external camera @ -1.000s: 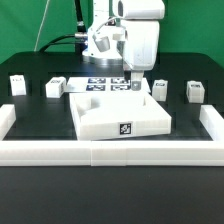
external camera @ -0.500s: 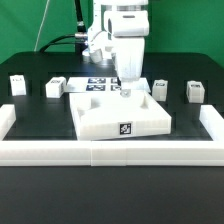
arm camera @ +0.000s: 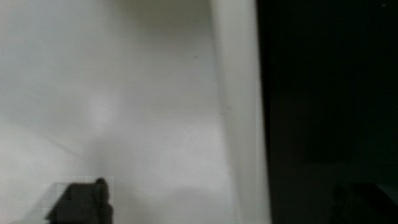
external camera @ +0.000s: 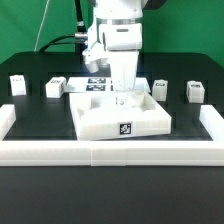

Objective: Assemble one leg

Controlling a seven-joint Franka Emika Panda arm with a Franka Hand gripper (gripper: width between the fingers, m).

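Over the black table (external camera: 40, 112), green backdrop (external camera: 30, 30) behind, the gripper (external camera: 122, 97) hangs above the panel (external camera: 100, 118), jaws wide, empty. One leg (external camera: 160, 90) just beside.

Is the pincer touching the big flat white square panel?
Cannot tell: exterior view shows pincer low over panel, contact line unclear; wrist view is blurred.

A green wall (external camera: 30, 30) stood at the back, lit bright and even. The table (external camera: 40, 115) was black, and a low white fence (external camera: 100, 152) ran along its front and up both sides. Thin black cables (external camera: 60, 40) hung in front of the green wall.
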